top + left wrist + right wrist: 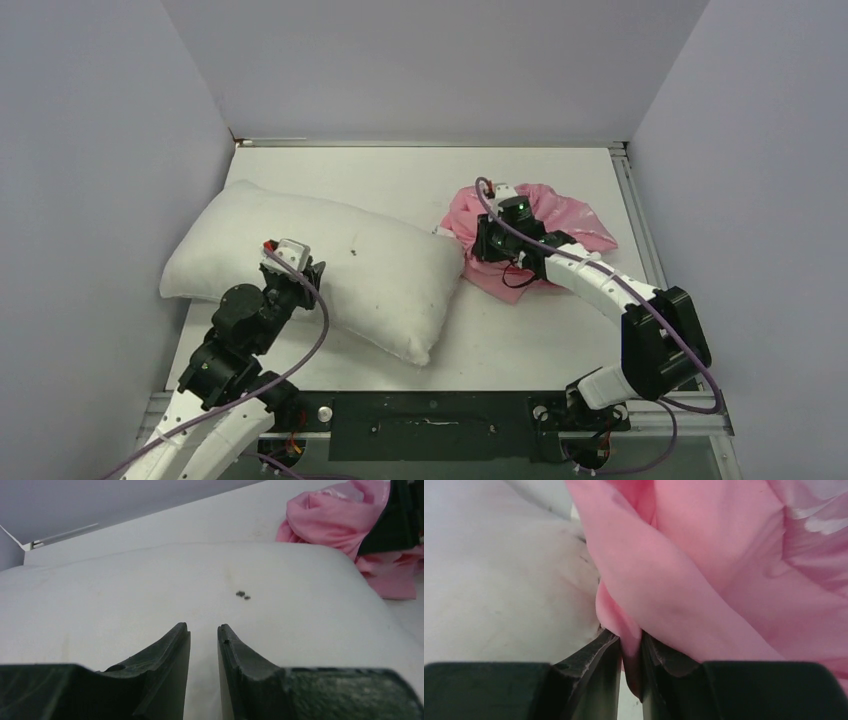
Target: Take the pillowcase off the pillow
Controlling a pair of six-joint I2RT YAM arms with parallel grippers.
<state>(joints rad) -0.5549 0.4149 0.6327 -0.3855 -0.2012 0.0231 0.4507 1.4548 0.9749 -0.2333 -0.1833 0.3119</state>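
The white pillow (340, 265) lies bare across the left and middle of the table, with small dark specks (243, 595) on top. The pink pillowcase (565, 225) is a crumpled heap at its right end, just touching it. My left gripper (298, 262) hovers over the pillow's near left part; in the left wrist view (203, 627) its jaws stand almost together above the white pillow cover. My right gripper (490, 242) is at the heap's left edge, shut on a pink fold (624, 625) beside the pillow (499, 580). The pillowcase also shows in the left wrist view (335, 520).
Grey walls enclose the white table (420, 170) on the left, back and right. A metal rail (640, 220) runs along the right edge. The arm bases and a black bar (430, 425) sit at the near edge.
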